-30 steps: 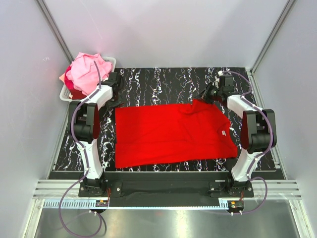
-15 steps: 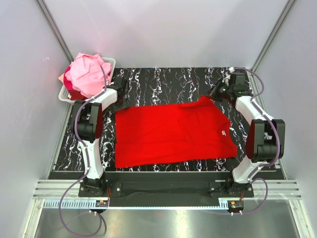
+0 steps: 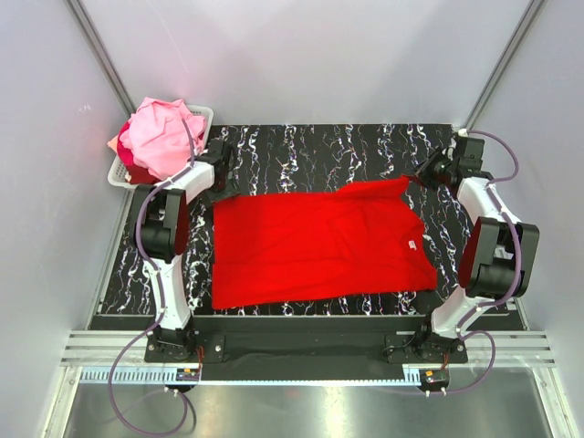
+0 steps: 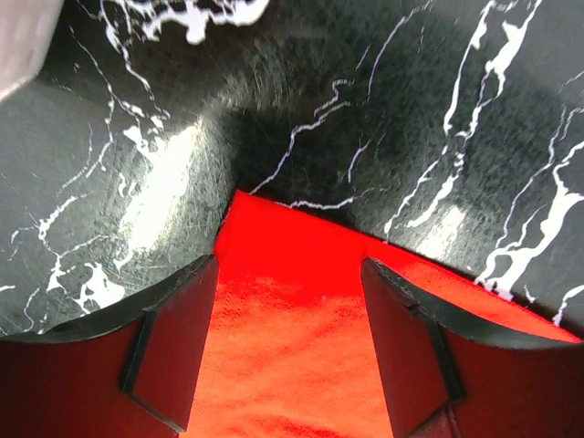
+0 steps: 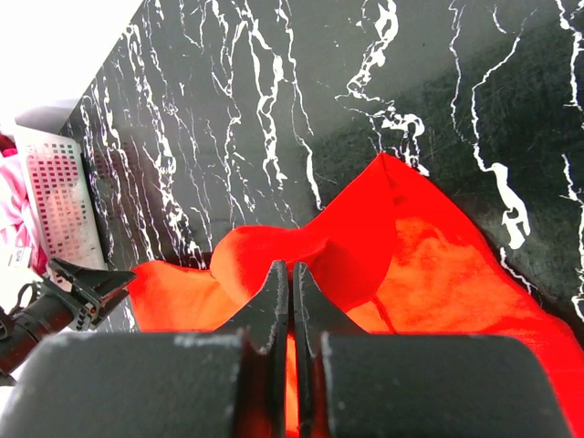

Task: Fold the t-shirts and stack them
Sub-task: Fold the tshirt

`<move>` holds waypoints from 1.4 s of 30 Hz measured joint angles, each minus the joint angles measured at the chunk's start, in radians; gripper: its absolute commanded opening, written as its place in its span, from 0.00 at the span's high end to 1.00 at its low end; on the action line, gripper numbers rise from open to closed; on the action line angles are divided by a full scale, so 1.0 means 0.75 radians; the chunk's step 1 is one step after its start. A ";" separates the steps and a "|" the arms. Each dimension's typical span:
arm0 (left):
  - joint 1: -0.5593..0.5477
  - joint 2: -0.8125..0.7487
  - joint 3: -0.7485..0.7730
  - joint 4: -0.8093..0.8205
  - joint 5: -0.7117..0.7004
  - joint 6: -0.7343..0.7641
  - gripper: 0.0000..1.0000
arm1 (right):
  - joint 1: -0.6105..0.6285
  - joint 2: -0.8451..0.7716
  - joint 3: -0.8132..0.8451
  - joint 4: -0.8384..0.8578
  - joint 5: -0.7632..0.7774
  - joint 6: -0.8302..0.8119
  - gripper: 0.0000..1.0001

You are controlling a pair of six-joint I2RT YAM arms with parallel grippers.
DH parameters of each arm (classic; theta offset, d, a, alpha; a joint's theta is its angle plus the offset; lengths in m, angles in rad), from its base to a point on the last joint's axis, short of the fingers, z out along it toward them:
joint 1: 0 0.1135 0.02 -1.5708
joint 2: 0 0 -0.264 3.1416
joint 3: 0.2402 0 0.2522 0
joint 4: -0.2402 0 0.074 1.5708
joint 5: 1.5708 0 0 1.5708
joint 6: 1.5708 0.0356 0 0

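Now my left gripper (image 4: 287,269) hovers spread over red t-shirt (image 3: 310,242), 10 o'clock corner; right gripper (image 5: 292,266) pinches its 2 o'clock corner.

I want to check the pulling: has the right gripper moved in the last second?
Yes. The right gripper, shut on a far corner of the red shirt, has moved right, toward the right edge of the table, stretching the cloth.

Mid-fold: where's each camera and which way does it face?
Top external: above, behind the bases, looking down on left arm, right arm, table, red t-shirt, basket.
Left wrist: looks down past the open left gripper at a shirt corner.
Right wrist: faces leftward over the shut right gripper pinching the shirt.
Shared: the red t-shirt, everywhere.
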 measured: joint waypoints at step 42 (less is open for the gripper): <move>0.007 0.041 0.028 0.056 0.007 -0.006 0.58 | -0.076 0.070 -0.001 -0.050 0.023 -0.055 1.00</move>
